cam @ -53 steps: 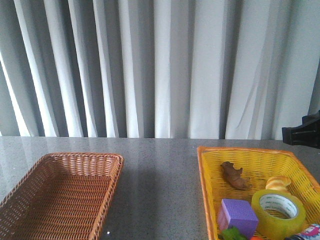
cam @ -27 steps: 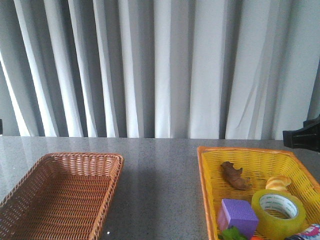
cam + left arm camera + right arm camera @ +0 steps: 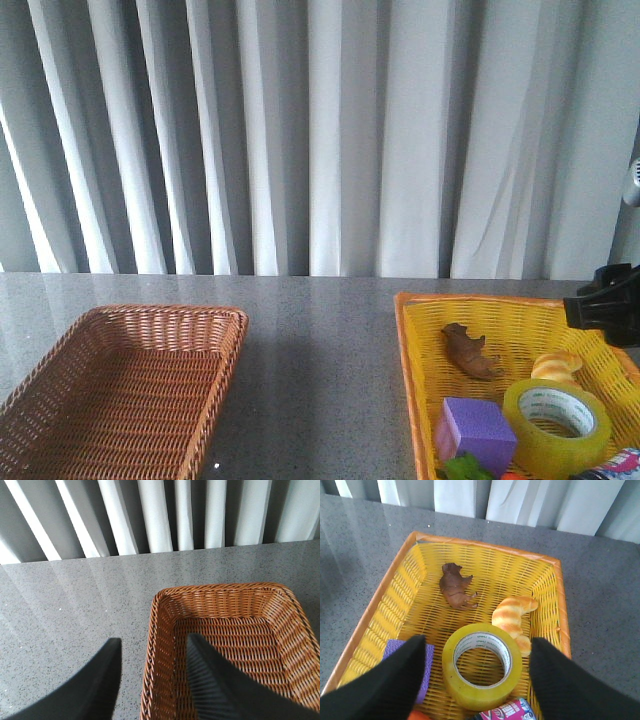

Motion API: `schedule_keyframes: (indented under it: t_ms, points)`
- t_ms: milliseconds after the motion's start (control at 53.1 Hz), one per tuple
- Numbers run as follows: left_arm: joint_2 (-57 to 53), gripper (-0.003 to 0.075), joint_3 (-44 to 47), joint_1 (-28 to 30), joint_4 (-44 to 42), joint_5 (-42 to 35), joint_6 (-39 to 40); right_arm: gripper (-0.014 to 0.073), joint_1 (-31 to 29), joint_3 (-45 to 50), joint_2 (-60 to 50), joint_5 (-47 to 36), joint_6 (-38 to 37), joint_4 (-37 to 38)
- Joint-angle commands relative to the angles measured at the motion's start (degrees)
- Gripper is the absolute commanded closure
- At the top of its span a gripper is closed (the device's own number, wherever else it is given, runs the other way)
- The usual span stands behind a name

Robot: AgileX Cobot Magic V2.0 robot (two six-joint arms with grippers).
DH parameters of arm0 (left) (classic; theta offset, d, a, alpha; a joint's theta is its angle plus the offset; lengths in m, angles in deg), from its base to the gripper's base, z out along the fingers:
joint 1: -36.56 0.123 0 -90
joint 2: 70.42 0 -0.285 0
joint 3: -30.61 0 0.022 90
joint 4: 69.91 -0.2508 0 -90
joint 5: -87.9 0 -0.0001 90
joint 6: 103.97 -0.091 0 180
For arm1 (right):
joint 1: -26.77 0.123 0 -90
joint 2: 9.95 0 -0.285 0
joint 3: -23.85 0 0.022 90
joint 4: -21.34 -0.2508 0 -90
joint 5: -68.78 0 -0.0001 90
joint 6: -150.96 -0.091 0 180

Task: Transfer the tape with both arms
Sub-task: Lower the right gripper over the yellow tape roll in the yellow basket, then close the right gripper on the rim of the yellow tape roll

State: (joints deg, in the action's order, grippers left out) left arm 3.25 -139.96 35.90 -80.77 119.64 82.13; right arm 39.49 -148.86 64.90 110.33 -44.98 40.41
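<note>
A: Tape (image 3: 482, 665) first. Where does it lie?

B: Flat in the yellow basket (image 3: 547, 560), hole facing up, white printed core showing. In the front view the tape (image 3: 557, 427) sits toward the near right part of the basket (image 3: 410, 330).

A: Neighbours?

B: Purple cube (image 3: 475, 432) just beside it on the left, small gap between them. Croissant-shaped bread (image 3: 514, 617) right behind the roll, touching or nearly so; cannot tell which. Brown animal figure (image 3: 457, 586) farther back, apart from the tape. A printed packet (image 3: 512, 711) pokes in at the near edge next to the roll; something green (image 3: 463, 466) lies by the cube at the frame edge, too cut off to name.

A: Right tool?

B: Right tool (image 3: 477, 680) spread wide, fingers (image 3: 387, 680) on either side of the roll as seen from the wrist, holding nothing. It hangs above the basket, not touching the tape. Front view shows only a dark piece of that arm (image 3: 605, 310) at the right edge, over the basket's far right corner.

A: Left tool?

B: Left tool (image 3: 152, 680) also released, empty. One finger over the grey desk (image 3: 65, 610), the other over the brown wicker basket (image 3: 220, 592), straddling its rim. That basket holds nothing visible.

A: Backdrop?

B: Grey-white curtain (image 3: 320, 130) behind the desk.
</note>
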Motion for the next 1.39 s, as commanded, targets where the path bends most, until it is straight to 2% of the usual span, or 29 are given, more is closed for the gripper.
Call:
schedule_keyframes:
  t_ms: [0, 94, 169, 395, 602, 715, 847, 941, 1374]
  points:
    - [-0.4, 0.0221, -2.0, 0.0, -0.2, -3.3, 0.9, -0.0035, -0.1, -1.9, -0.6, -2.6, 0.0, 1.1]
    - [0.3, 0.0115, -2.0, 0.0, 0.0, -1.8, 0.9, -0.0070, -0.1, -1.9, -0.4, -5.3, 0.0, 1.3]
    - [0.7, 0.0091, -2.0, 0.0, 0.0, -1.6, 0.9, -0.0063, -0.1, -2.2, -0.4, -6.1, -1.3, 1.3]
    - [1.9, 0.0122, -2.0, 0.0, 1.0, -2.4, 0.9, 0.0013, -0.1, -10.1, 11.2, 10.1, -2.1, 5.8]
    - [2.7, 0.0178, -2.0, 0.0, 1.1, -0.4, 0.9, 0.0032, -0.8, -20.1, 23.5, 20.3, 1.3, 4.8]
    - [2.7, 0.0192, -2.0, 0.0, 1.1, 0.8, 0.9, 0.0032, -4.7, -22.7, 26.5, 19.8, 2.2, -1.9]
    - [2.7, 0.0197, -2.0, 0.0, 1.1, 1.0, 0.9, 0.0032, -11.9, -22.9, 28.9, 19.2, 6.7, -12.5]
    - [2.7, 0.0197, -2.0, 0.0, 1.0, 1.0, 0.9, 0.0032, -15.0, -22.9, 30.3, 19.0, 9.4, -17.2]
    - [2.7, 0.0197, -2.0, 0.0, 1.0, 0.5, 0.9, 0.0032, -16.1, -22.9, 37.1, 17.4, 10.4, -16.2]
